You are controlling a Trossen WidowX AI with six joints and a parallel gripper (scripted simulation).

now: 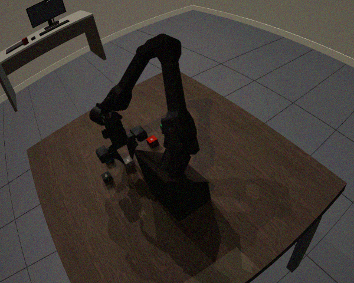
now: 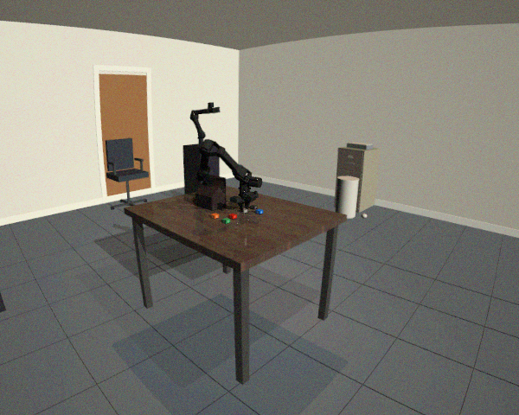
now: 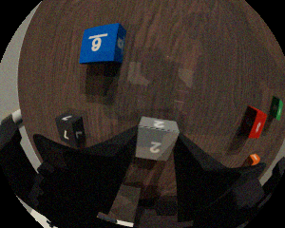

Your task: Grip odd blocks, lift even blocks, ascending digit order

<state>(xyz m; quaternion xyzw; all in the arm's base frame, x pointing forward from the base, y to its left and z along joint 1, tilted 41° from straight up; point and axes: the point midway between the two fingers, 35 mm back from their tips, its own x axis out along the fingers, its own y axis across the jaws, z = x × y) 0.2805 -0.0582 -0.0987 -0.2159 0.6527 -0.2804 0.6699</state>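
Six blocks point(image 1: 128, 163) point(image 2: 244, 210) point(image 3: 157, 139), one apparently between the gripper's point(image 1: 124, 158) point(image 2: 244, 207) point(image 3: 158, 133) two fingers.

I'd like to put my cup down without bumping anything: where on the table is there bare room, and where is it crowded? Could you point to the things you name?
Bare wood shows right of the arm's base point(image 1: 183, 194) in the top view, towards the right corner. It is crowded around the hand point(image 3: 158, 135), with the grey block point(image 3: 154, 144) between its fingers.

Top view running v. dim; wrist cam bowing at edges (corners black); exterior showing brighter walls, grain, overlapping soft shadows.
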